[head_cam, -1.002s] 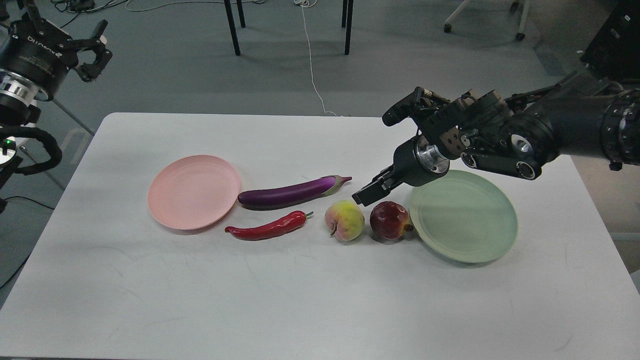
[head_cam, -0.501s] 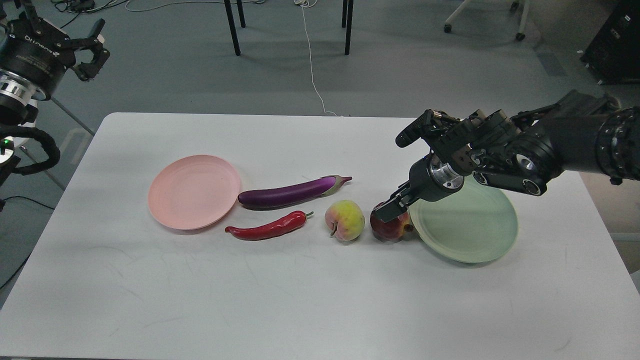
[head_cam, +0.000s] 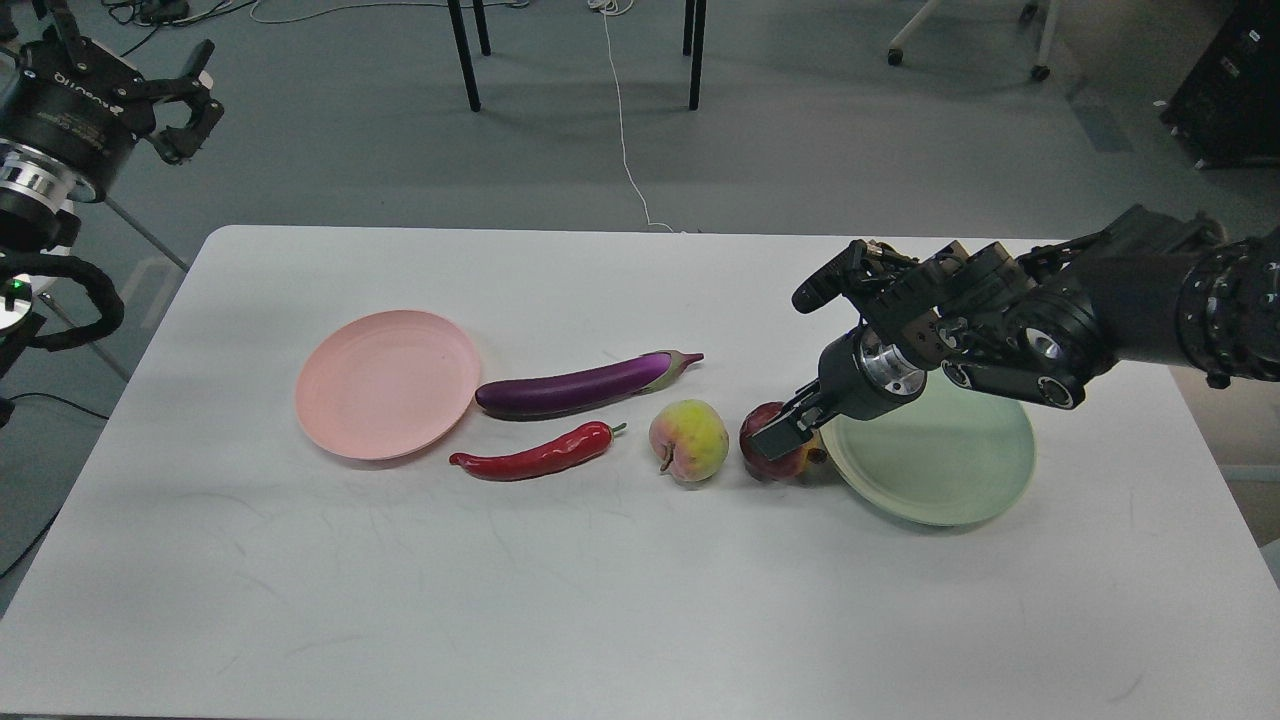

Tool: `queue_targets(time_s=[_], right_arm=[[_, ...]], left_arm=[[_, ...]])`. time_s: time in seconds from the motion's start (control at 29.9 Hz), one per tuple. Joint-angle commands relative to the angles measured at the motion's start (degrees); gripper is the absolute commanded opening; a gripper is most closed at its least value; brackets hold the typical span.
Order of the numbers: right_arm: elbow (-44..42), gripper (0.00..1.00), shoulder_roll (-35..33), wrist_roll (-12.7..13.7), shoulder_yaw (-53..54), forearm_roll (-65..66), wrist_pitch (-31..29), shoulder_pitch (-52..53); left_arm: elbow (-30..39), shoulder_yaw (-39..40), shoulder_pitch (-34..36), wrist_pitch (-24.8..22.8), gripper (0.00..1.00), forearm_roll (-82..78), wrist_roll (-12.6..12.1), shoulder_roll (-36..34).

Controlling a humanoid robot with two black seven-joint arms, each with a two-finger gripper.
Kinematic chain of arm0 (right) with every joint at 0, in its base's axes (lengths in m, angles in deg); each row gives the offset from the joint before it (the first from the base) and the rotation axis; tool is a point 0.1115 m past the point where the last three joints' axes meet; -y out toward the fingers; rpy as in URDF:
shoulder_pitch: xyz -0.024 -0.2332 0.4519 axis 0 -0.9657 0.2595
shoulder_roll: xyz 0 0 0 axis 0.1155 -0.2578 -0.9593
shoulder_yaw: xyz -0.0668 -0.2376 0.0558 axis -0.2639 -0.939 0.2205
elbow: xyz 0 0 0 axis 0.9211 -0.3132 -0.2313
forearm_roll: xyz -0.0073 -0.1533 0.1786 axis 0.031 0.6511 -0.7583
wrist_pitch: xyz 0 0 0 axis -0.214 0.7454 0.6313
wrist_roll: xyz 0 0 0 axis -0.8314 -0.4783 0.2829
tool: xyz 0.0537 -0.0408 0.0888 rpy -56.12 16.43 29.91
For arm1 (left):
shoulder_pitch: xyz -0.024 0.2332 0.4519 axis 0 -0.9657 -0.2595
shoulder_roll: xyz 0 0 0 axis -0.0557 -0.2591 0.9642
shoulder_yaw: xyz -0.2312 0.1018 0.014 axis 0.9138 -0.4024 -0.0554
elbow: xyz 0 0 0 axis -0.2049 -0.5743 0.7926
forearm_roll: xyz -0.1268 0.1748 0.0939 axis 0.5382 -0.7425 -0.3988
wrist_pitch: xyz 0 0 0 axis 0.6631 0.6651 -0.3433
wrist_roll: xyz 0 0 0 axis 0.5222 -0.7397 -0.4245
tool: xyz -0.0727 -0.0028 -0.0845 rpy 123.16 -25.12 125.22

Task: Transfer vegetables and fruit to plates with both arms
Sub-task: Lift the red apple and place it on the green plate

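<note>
plates 2: pink plate point(head_cam: 388, 383) left, green plate point(head_cam: 935, 455) right | worktop point(head_cam: 600, 600) row: 1 eggplant point(head_cam: 580, 384), 1 chili point(head_cam: 535, 455), 1 peach point(head_cam: 688, 440), 1 pomegranate point(head_cam: 768, 447) beside green plate | right gripper point(head_cam: 785, 432) on pomegranate, jaws' grip unclear | left gripper point(head_cam: 125, 60) raised far left, jaws spread, empty

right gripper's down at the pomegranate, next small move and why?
Probably close the right gripper on the pomegranate: its fingers already overlap the fruit, which still sits on the table against the green plate. Whether the fingers truly straddle it is unclear from this angle.
</note>
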State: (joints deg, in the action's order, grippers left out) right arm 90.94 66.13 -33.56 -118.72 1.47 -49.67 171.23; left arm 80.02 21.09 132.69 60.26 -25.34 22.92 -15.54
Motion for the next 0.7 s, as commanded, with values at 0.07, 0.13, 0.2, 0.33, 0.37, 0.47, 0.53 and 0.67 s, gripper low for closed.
queue_targets(time_s=[0.07, 0.13, 0.2, 0.33, 0.37, 0.47, 0.53, 0.67], right_arm=[[1.04, 0.57, -0.33, -0.09, 0.04, 0.35, 0.01, 0.91], [1.92, 0.47, -0.59, -0.17, 0.13, 0.35, 0.01, 1.26], [2.89, 0.43, -1.29, -0.26, 0.13, 0.26, 0.01, 2.75], [7.54, 0.43, -7.52, -0.26, 1.97, -0.09, -0.42, 8.19], [8.33, 0.44, -9.45, -0.26, 2.50, -0.09, -0.60, 9.25], [9.04, 0.44, -14.64, -0.26, 2.59, 0.43, -0.60, 10.84], [9.04, 0.44, -17.37, -0.26, 2.42, 1.40, -0.60, 10.93], [9.13, 0.45, -22.91, -0.17, 2.33, 3.24, -0.51, 9.09]], left_arm=[[0.00, 0.00, -0.17, 0.00, 0.98, 0.00, 0.00, -0.15], [-0.08, -0.08, -0.18, 0.00, 0.98, -0.09, 0.09, -0.15], [-0.08, 0.00, -0.18, 0.00, 0.98, -0.09, 0.17, -0.24], [-0.08, 0.00, 0.00, 0.00, 0.98, 0.00, 0.17, -0.33], [-0.08, 0.00, 0.00, 0.00, 0.98, 0.00, 0.26, -0.42], [-0.08, 0.09, 0.09, 0.00, 0.98, 0.00, 0.17, -0.33], [-0.08, 0.09, 0.09, 0.00, 0.98, 0.00, 0.09, -0.33], [0.00, 0.00, 0.17, 0.00, 0.98, -0.09, 0.00, -0.33]])
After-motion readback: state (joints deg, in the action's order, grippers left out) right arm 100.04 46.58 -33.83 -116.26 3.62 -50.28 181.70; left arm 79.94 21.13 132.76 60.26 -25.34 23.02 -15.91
